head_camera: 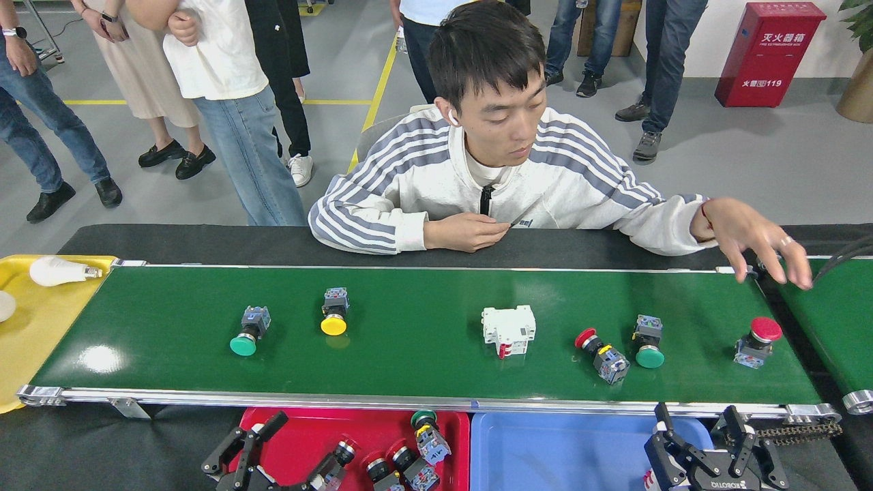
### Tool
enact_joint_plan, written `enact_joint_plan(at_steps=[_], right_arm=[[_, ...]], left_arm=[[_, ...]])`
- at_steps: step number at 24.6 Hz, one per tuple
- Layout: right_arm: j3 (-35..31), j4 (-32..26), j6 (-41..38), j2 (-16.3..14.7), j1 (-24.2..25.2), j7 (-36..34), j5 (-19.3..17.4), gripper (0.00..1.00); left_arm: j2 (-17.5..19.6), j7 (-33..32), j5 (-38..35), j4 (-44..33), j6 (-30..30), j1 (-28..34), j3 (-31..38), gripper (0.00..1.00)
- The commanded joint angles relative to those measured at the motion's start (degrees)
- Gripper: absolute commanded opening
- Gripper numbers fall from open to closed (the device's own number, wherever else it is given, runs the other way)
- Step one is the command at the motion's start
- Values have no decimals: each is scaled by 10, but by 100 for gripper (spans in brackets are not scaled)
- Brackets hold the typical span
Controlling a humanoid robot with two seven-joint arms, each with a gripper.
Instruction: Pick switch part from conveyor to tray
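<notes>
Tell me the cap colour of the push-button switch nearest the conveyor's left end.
Green, seen clearly in the head view: the push-button switch lies on the conveyor.
</notes>
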Motion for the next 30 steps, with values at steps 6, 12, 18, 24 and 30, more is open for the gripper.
enact_joint_plan(at_steps=[6,12,18,24,30], right_arm=[[95,21,1,-31,-71,69,6,100],[170,114,13,-19,-170,106,23,100],[254,184,68,-22,-233,106,24,52],[264,189,64,-24,-236,114,22,18],[327,107,8,-20,-212,109,21,10]], left_arm=[[17,-38,2,84,88,-55,62,100],[36,-39,4,136,80,-114,64,100],[72,-39,2,293,59,-238,56,100],[73,-39,1,359,23,-294,56,100],[77,-36,-2,476,38,-380,56,96]])
